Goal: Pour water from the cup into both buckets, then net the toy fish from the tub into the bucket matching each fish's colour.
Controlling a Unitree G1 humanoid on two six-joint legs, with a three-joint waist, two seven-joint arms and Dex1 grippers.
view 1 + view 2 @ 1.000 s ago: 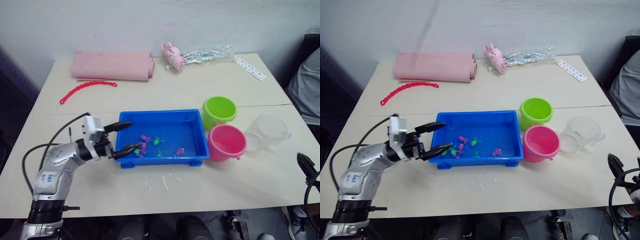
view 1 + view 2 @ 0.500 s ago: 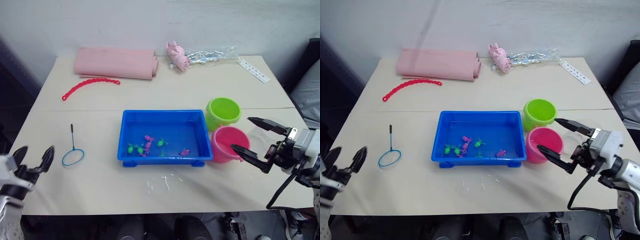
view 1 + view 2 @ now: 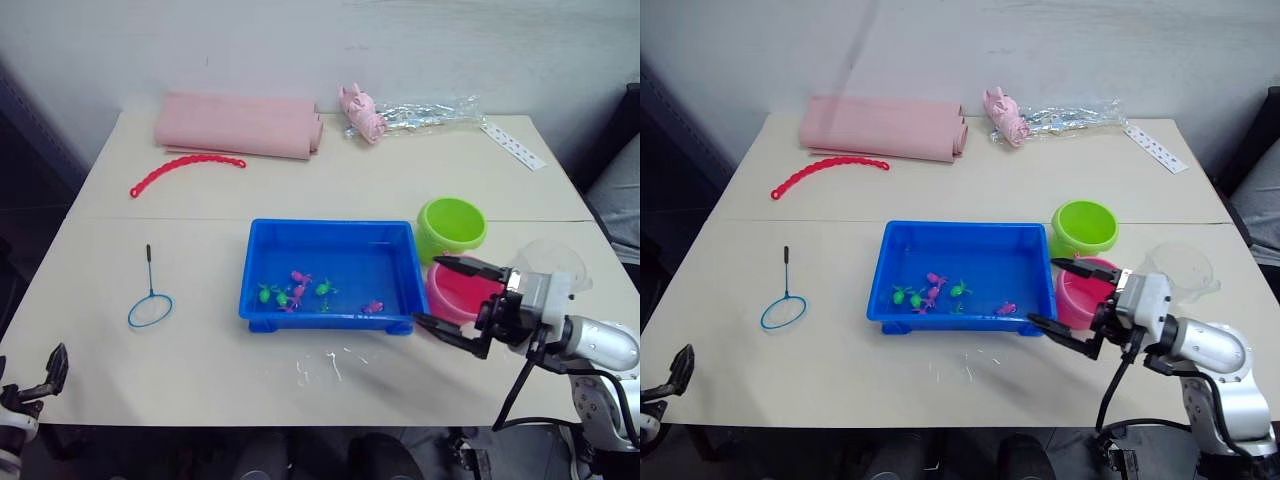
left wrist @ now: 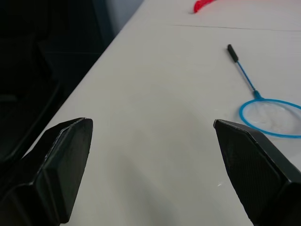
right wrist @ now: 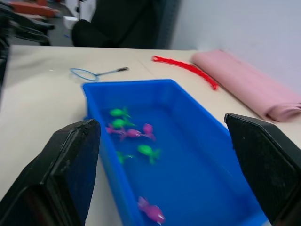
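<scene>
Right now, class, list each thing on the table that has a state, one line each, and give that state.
Tub: upright, toy fish inside.
Green bucket: upright.
Pink bucket: upright.
Measuring cup: upright, beside the pink bucket.
Net: lying flat, unheld.
Right gripper: open, empty, at the pink bucket.
Left gripper: open, empty.

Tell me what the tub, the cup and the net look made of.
Tub: glossy bright blue moulded plastic, by its sheen and rim.
Cup: clear plastic, probably; the table shows through it.
Net: thin blue hoop, maybe wire or plastic, with a dark handle tip; mesh too fine to judge.
</scene>
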